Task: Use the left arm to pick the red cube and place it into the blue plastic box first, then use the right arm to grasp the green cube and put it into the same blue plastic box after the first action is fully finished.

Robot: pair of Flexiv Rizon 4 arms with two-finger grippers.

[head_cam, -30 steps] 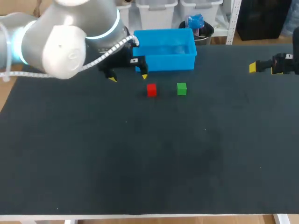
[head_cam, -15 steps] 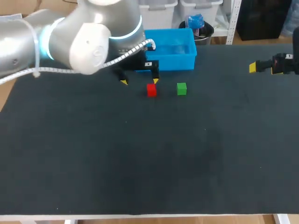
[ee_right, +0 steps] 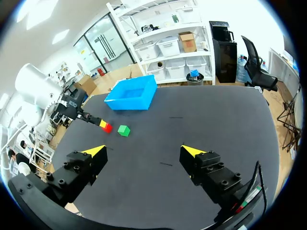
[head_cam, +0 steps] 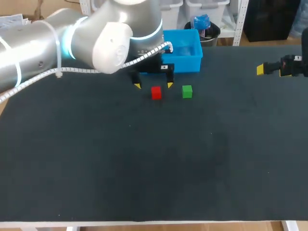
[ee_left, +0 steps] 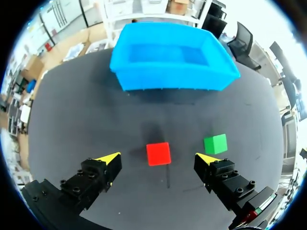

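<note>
The red cube (head_cam: 156, 93) lies on the black table in front of the blue plastic box (head_cam: 185, 53), with the green cube (head_cam: 187, 91) just to its right. My left gripper (head_cam: 153, 84) hangs open above the red cube; in the left wrist view the red cube (ee_left: 158, 154) sits between and slightly ahead of the gripper (ee_left: 158, 157), untouched, the green cube (ee_left: 215, 143) lies beside one fingertip, and the empty blue box (ee_left: 172, 55) stands ahead. My right gripper (head_cam: 269, 69) stays open at the table's far right. From the right wrist view, the gripper (ee_right: 144, 151) faces the red cube (ee_right: 107, 127), green cube (ee_right: 123, 130) and blue box (ee_right: 132, 94) far ahead.
The black table (head_cam: 144, 159) stretches wide in front of the cubes. My left arm (head_cam: 72, 43) reaches over the table's back left, partly covering the blue box's left side.
My left gripper has moved to the right, from left of the red cube to directly over it. Both cubes and the right arm have stayed put.
</note>
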